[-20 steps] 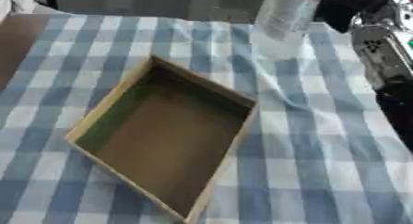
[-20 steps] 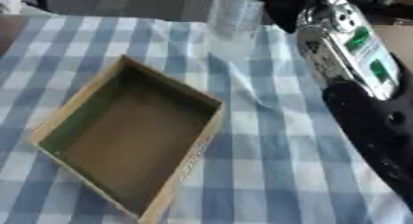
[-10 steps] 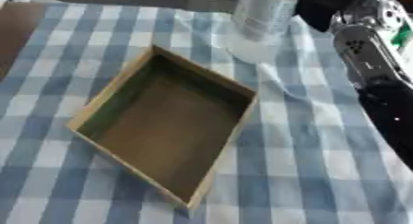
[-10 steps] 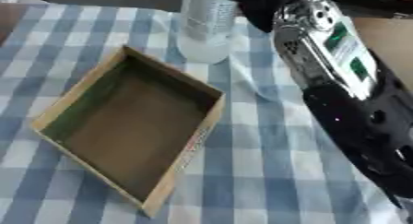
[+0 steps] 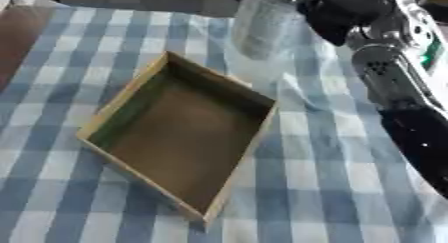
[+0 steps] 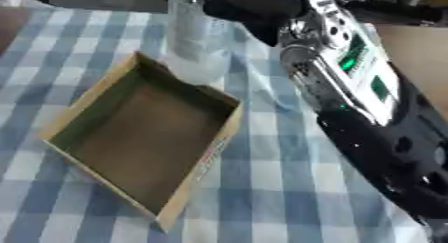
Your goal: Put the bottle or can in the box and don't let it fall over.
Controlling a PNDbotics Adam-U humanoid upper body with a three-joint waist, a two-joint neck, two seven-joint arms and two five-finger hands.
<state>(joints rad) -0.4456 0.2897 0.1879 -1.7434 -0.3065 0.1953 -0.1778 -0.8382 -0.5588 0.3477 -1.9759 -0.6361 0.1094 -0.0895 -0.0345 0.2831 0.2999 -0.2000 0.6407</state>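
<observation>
A clear plastic bottle (image 5: pixel 264 24) hangs upright above the far corner of the box, held near its top by my right hand (image 5: pixel 337 9), whose fingers curl round it. The open cardboard box (image 5: pixel 179 132) lies askew on the blue-and-white checked cloth (image 5: pixel 324 187), its brown floor bare. The bottle's lower end is just beyond the box's far wall. My right arm (image 6: pixel 350 72) comes in from the right side, black and silver. My left hand shows in neither view.
A brown tabletop strip (image 5: pixel 17 37) shows past the cloth at the far left. A dark band runs along the far edge behind the bottle. The cloth is rumpled to the right of the box near the bottle.
My right hand has carried the bottle leftward and nearer, from the far right of the cloth to just above the box's far corner. The box has not moved.
</observation>
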